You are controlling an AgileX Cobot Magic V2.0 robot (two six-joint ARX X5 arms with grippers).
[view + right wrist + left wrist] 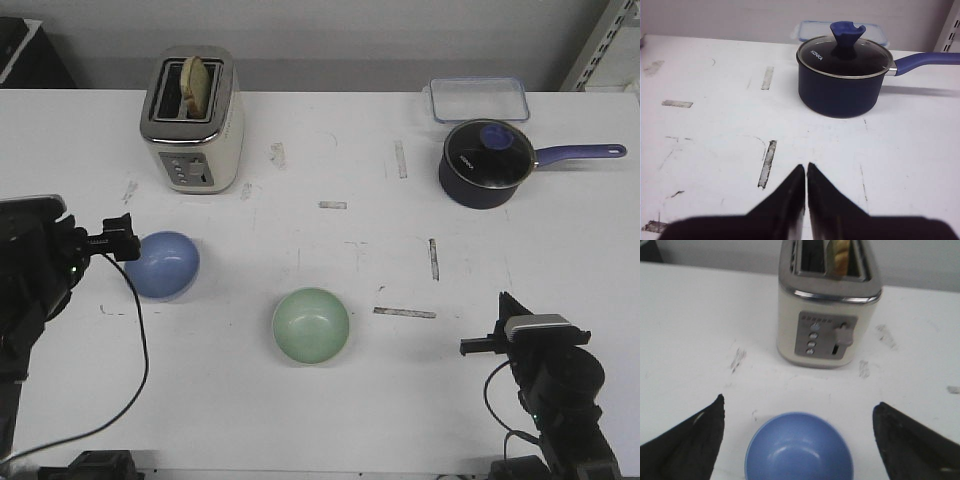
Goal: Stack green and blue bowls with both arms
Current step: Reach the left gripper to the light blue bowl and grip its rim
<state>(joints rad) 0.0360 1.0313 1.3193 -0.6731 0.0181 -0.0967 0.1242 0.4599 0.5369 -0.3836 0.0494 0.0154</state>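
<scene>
The light blue bowl [162, 264] sits on the white table at the left; it also shows in the left wrist view [799, 447]. The pale green bowl [311, 325] sits near the table's middle front, apart from the blue one. My left gripper [128, 240] is open, its two black fingers [690, 440] spread wide high above the table near the blue bowl without touching it. My right gripper [505, 322] is at the front right, shut and empty, its tips [806, 167] together above bare table. Neither bowl shows in the right wrist view.
A cream toaster [192, 122] with bread stands at the back left, behind the blue bowl. A dark navy saucepan [487, 163] with a purple handle and a clear lidded box [478, 99] stand at the back right. Tape marks dot the table.
</scene>
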